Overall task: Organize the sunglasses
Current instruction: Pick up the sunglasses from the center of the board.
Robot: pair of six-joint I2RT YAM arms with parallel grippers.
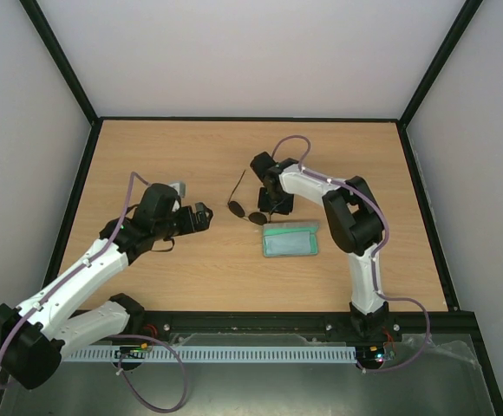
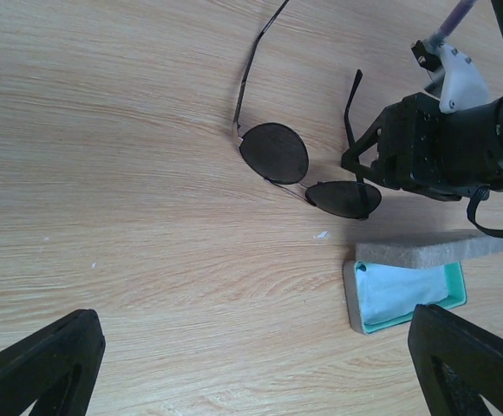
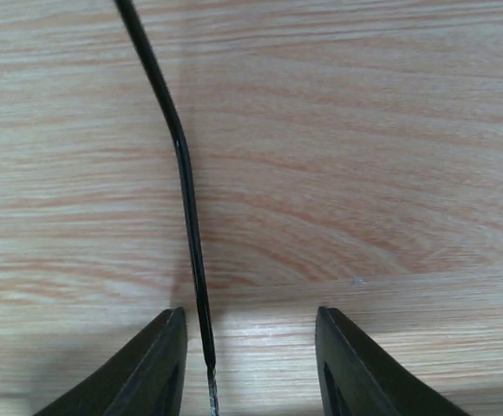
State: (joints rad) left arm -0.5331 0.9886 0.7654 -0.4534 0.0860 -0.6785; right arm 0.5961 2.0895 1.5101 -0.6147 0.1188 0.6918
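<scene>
The sunglasses [image 1: 234, 208] [image 2: 273, 152] lie near the middle of the wooden table [image 1: 191, 156], both round dark lenses flat on the wood and both thin temple arms unfolded, pointing away from the robot. The wire frame is dark and very slim; the left wrist view shows one temple long and gently bowed, the other shorter in view, with the right gripper [image 1: 277, 204] [image 3: 247, 325] set down over it. In the right wrist view that temple [image 3: 186, 191] runs between the two fingers [image 3: 160, 364]. It passes just beside one finger, with bare wood showing on both sides, so the jaws stand part way apart around the temple and do not pinch it. Just beside the glasses, on the near right, lies a grey case [image 1: 290, 240] [image 2: 403, 295], open, with a pale blue lining or cloth inside. The left gripper [image 1: 201, 217] [image 2: 251, 364] hovers to the left of the glasses, jaws spread wide and holding nothing.
</scene>
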